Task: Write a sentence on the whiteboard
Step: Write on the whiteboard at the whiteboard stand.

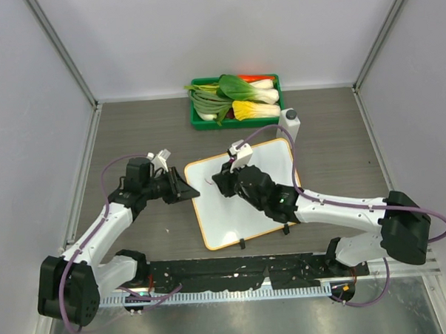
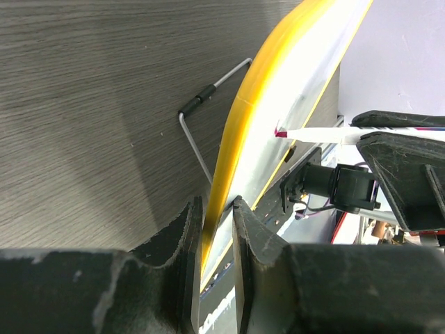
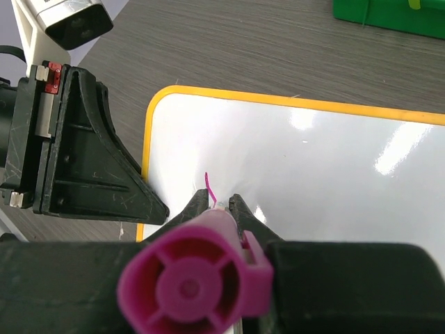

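Overhead, the whiteboard lies mid-frame, the tray of greens well clear above; from the left wrist, the left gripper pinches its rim, narrowly parted, steadying it; from the right wrist, the right gripper, clamped tight on the marker, starts the sentence at lower centre.

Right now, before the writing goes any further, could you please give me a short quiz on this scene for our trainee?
1. True or false: the left gripper clamps the edge of the whiteboard.
2. The right gripper holds: A) a pink marker, B) a cloth, C) nothing?
3. What is written on the board?
Key: 1 true; 2 A; 3 only one short pink stroke.
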You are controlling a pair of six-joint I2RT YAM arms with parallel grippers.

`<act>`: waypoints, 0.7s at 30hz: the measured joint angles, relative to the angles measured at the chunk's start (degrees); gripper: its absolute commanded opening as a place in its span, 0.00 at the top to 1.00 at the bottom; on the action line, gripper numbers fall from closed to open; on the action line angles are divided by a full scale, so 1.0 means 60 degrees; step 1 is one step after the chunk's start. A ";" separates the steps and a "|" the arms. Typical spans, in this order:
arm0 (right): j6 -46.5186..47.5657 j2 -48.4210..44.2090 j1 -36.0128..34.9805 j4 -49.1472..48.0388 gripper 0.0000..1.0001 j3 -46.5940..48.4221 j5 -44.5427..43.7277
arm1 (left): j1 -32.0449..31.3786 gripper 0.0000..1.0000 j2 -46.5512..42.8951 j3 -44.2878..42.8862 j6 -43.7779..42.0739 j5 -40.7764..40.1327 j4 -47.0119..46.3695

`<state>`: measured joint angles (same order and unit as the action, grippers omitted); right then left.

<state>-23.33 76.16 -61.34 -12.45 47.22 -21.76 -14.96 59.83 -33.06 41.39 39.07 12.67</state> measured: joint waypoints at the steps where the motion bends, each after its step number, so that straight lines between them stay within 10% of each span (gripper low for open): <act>1: -0.0004 -0.0029 0.0000 0.0007 0.99 -0.0029 0.0000 | 0.0000 0.93 0.0000 0.0000 -0.0004 -0.0004 0.0000; 21: -0.0127 -0.0565 0.0000 0.0095 0.99 0.0193 -0.0288 | -0.0113 0.92 0.0000 0.0000 -0.0149 0.0113 -0.0004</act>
<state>-24.10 72.77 -61.34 -11.88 48.38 -23.49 -15.64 59.83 -33.06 40.49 39.75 12.64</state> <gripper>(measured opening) 0.197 0.223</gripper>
